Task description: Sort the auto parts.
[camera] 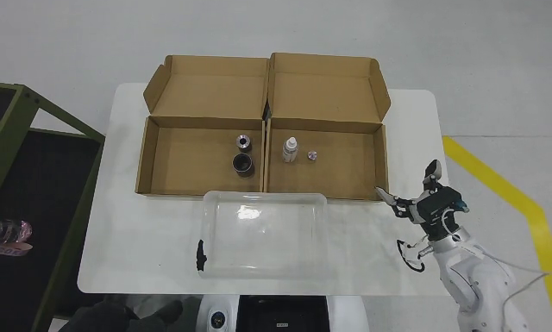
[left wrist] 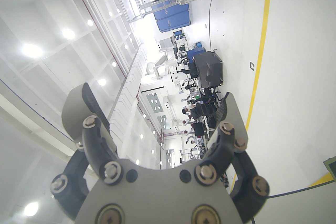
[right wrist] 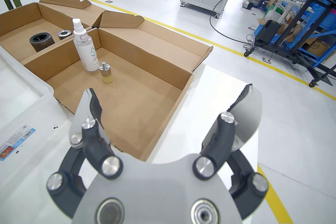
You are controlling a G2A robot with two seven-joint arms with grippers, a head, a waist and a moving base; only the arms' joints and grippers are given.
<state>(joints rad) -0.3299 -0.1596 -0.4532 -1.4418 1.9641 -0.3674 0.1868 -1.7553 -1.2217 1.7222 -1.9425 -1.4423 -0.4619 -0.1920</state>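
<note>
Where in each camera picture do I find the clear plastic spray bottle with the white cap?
Top view: the clear plastic spray bottle stands in the right-hand brown cardboard box, near the wall shared with the other box.
Right wrist view: upright in that box, beyond the open right gripper.
Left wrist view: faces the hall, away from the boxes.
Shared landmark: the small brass-coloured cylinder beside the bottle.
</note>
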